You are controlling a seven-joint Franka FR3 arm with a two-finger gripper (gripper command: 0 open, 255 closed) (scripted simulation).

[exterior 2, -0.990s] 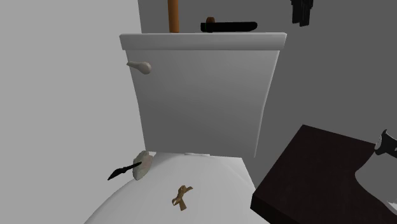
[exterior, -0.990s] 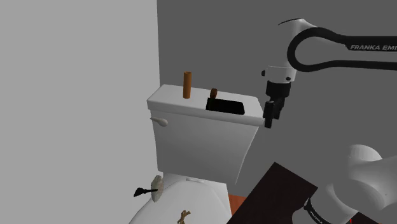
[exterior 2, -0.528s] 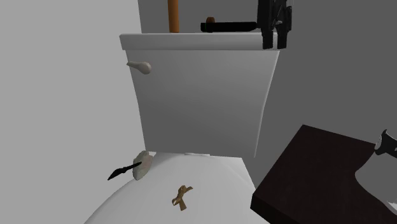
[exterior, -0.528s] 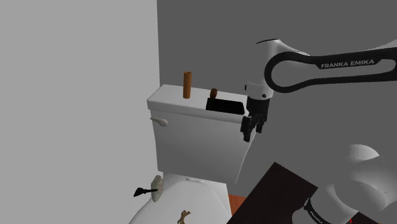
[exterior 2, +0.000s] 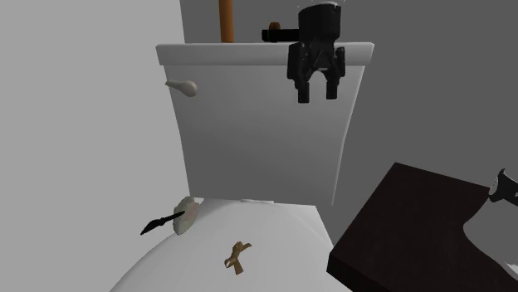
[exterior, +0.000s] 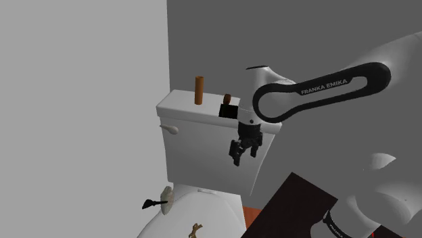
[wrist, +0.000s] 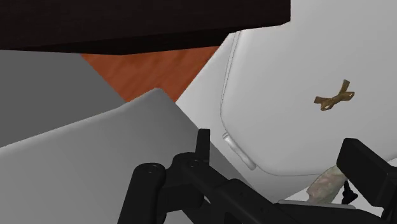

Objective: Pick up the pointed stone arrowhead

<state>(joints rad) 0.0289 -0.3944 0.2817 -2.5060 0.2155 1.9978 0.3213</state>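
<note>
The gripper [exterior 2: 318, 94] hangs mid-frame before the toilet tank [exterior 2: 249, 124], fingers spread and empty, aimed downward since the pale stone arrowhead [exterior 2: 184, 214] lies lower left on the toilet lid [exterior 2: 274, 236].

White arm [exterior: 318, 91] w/ dark joints reaches to the shoulder view's left, forearm approx level. Black gripper [exterior 2: 318, 93] hangs off the wrist, pointing down; fingers [exterior 2: 305, 90] stand apart

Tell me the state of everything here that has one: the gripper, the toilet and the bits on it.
Gripper: open, empty, in front of the tank.
Toilet lid: shut.
Arrowhead: lying at the lid's edge, not held.
Tan bow-shaped piece: lying on the lid.
Brown cylinder: upright on the tank.
</note>
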